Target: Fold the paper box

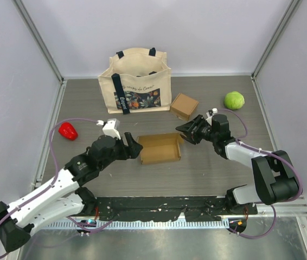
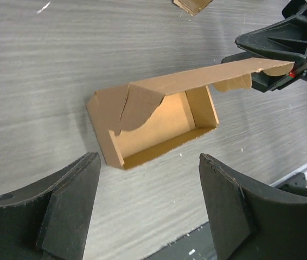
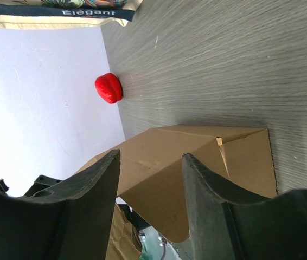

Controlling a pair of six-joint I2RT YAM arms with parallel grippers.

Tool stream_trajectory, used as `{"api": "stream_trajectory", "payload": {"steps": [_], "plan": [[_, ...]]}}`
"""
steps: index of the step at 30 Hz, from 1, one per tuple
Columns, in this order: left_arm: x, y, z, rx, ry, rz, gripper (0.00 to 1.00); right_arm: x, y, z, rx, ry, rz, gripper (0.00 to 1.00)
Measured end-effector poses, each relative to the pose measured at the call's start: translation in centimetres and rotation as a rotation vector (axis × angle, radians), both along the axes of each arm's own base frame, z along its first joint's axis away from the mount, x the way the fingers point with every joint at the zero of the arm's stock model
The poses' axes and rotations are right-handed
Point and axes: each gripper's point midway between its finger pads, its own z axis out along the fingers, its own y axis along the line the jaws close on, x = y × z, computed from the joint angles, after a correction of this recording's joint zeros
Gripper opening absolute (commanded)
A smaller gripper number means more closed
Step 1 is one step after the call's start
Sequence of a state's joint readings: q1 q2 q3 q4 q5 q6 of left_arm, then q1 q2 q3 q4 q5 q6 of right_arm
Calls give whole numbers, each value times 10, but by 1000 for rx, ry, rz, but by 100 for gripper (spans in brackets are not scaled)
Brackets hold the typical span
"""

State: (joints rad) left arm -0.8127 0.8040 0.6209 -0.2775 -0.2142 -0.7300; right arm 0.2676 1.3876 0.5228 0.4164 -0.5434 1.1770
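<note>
The brown paper box (image 1: pixel 159 149) lies open in the middle of the table, its lid flap raised towards the right. In the left wrist view the box (image 2: pixel 153 122) sits just ahead of my left gripper (image 2: pixel 148 211), which is open and empty, a short way off its left end. The lid flap (image 2: pixel 218 73) reaches right to my right gripper (image 2: pixel 273 57). My right gripper (image 1: pixel 185 132) is open, its jaws standing either side of the flap's edge (image 3: pixel 159 184) with a gap on both sides. The flap hides the box's inside in the right wrist view.
A cream tote bag (image 1: pixel 137 81) stands at the back. A small closed brown box (image 1: pixel 184 105) lies right of it, and a green ball (image 1: pixel 234 100) further right. A red pepper (image 1: pixel 68 130) lies at the left wall. Metal rails edge the table.
</note>
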Motion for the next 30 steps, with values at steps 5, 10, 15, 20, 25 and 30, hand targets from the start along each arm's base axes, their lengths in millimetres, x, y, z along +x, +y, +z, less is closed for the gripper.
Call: {"api": "stream_trajectory", "payload": {"steps": [5, 10, 15, 20, 25, 30], "plan": [[3, 26, 13, -21, 102, 114, 77, 0, 0, -1, -63, -2, 40, 64], [41, 52, 30, -161, 249, 278, 77, 9, 0, 14, -147, -44, 92, 68], [62, 41, 15, -345, 435, 296, 67, 11, 1, 26, -178, -49, 126, 65], [62, 8, -13, -444, 657, 211, 67, 2, 0, 18, -196, 28, 147, 63], [54, -2, -19, -495, 742, 177, 64, -10, -5, 5, -229, 99, 160, 62], [51, -6, -21, -499, 766, 158, 65, -15, -11, -1, -283, 127, 168, 62]]}}
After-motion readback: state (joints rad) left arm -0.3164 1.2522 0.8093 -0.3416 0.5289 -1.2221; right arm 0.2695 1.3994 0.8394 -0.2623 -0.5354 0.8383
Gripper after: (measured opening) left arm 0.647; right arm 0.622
